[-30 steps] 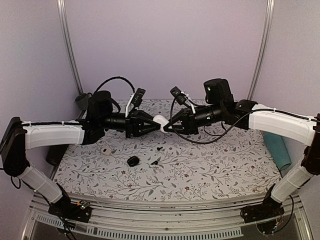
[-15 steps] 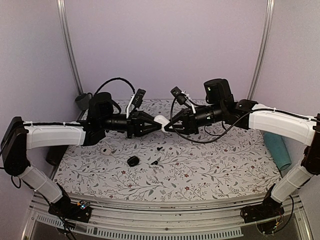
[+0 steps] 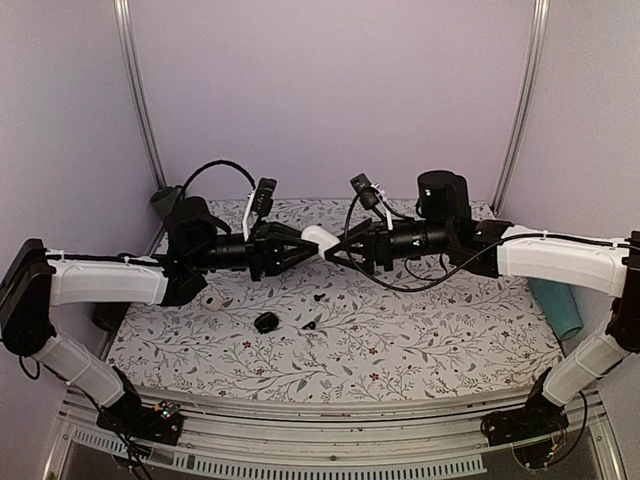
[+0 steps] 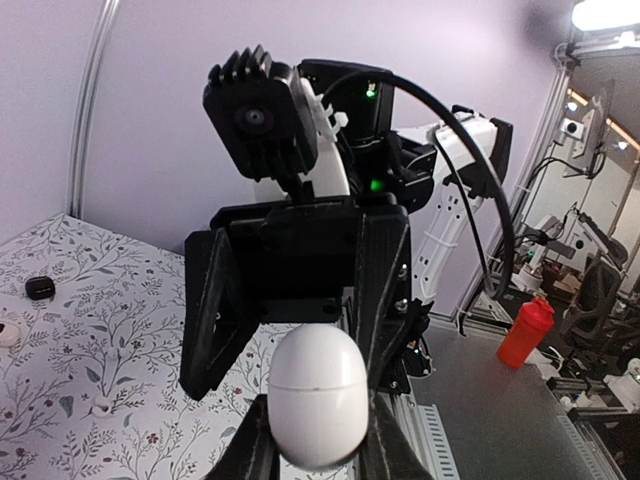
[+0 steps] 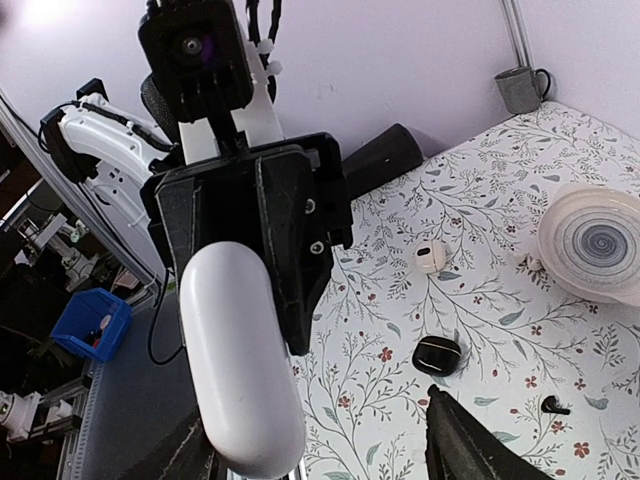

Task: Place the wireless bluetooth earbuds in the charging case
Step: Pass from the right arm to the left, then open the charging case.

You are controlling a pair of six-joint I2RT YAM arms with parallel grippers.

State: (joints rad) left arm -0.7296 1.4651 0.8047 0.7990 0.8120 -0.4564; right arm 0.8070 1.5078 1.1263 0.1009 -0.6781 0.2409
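Note:
The white oval charging case [image 3: 318, 238] hangs closed in mid-air between the two arms. My left gripper [image 3: 306, 243] is shut on it; in the left wrist view the case [image 4: 316, 395] sits pinched between my left gripper's [image 4: 318, 445] fingers. My right gripper [image 3: 338, 246] faces it with jaws spread wide. In the right wrist view the case [image 5: 240, 370] lies against the left finger of my right gripper [image 5: 325, 455]. One white earbud [image 3: 211, 302] with a dark spot lies on the table at the left, also in the right wrist view [image 5: 430, 258].
A small black case [image 3: 266, 322] and small black bits [image 3: 318, 297] lie on the flowered cloth below the grippers. A round plate [image 5: 595, 240] shows in the right wrist view. A grey mug [image 3: 165, 200] stands back left, a teal roll [image 3: 558, 300] at the right.
Both grippers and the case have barely moved. The left arm drew back a little and the right arm did too. The left gripper's hold on the case has tightened.

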